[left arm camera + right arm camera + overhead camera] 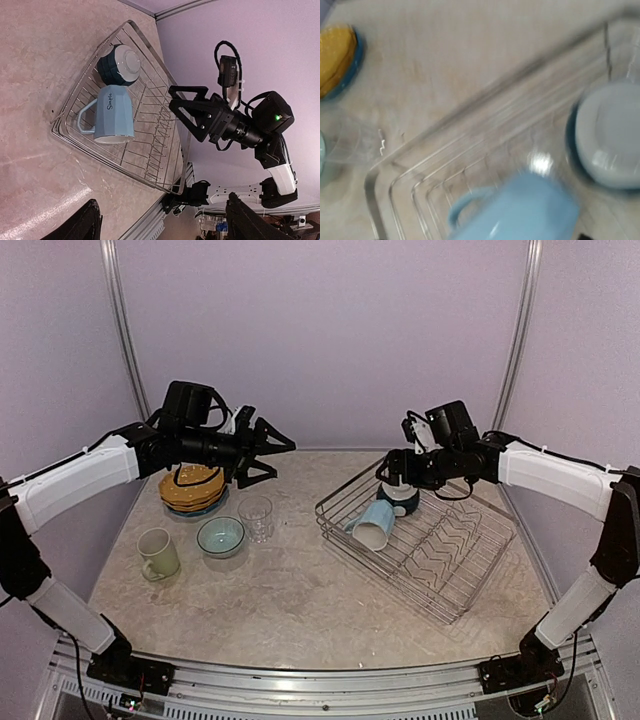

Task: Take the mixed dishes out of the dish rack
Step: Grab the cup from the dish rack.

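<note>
The dish rack (452,558) stands at the right and holds the light blue mug (373,525) on its side and the dark-blue white-lined bowl (402,500) upside down. My right gripper (394,476) hovers just above the bowl. The left wrist view shows it (182,112) with jaws apart and empty. The right wrist view is blurred and shows the mug (520,210) and bowl (607,135). My left gripper (282,463) is open and empty, raised above the clear glass (257,518). The yellow plates (192,485) are stacked on the blue speckled plate (214,506).
The teal bowl (221,536) and the pale green mug (158,553) stand on the table at the left, in front of the plates. The rack's zigzag dividers (445,545) hold nothing. Purple walls close in the back and both sides.
</note>
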You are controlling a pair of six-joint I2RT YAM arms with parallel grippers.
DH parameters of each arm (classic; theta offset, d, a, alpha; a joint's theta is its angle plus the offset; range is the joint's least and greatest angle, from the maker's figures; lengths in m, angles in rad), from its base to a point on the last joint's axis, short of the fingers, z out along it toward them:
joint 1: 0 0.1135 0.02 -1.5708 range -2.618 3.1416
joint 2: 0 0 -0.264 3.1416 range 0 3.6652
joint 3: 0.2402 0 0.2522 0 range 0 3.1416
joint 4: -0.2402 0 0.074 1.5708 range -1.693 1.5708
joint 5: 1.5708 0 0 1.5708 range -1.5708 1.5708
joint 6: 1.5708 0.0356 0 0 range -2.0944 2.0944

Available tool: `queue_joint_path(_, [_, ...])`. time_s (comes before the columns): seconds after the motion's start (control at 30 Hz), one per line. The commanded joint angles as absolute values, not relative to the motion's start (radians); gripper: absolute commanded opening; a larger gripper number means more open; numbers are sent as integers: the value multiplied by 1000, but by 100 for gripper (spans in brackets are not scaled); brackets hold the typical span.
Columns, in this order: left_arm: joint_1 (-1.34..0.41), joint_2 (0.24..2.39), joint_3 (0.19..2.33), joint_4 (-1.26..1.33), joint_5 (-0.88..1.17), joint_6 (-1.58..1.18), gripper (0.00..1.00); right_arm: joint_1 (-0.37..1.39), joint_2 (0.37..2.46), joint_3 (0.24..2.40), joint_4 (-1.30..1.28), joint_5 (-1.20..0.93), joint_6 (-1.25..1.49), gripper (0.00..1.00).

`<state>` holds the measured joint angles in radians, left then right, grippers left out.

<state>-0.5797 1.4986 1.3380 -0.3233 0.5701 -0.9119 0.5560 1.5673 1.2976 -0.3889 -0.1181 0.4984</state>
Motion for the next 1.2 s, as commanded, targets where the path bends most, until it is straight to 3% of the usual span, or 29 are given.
queue_joint_path(0.0, [-587,1481,1348,-355,547,-865,82,559,1601,1200,-414,-229,717,85])
queue_joint_path(0.17, [-592,1492,1346,-340,567,-855,82,588,1706,1322,-524,-128,913,94])
queue_joint_path(0.27, [-592,1482,1332,-338,567,-846,82,595,1792,1404,-623,-50,975,94])
queue_joint_path(0.73, [-588,1373,1278,-386,518,-804,82,603,1965,1400,-511,-114,1061,92])
queue_joint_path(1.0, [-584,1368,1282,-393,517,-808,82,601,1866,1323,-395,-86,1059,69])
queue_joint_path(1.17, [-585,1373,1281,-387,520,-800,82,577,1784,1291,-363,-74,1085,46])
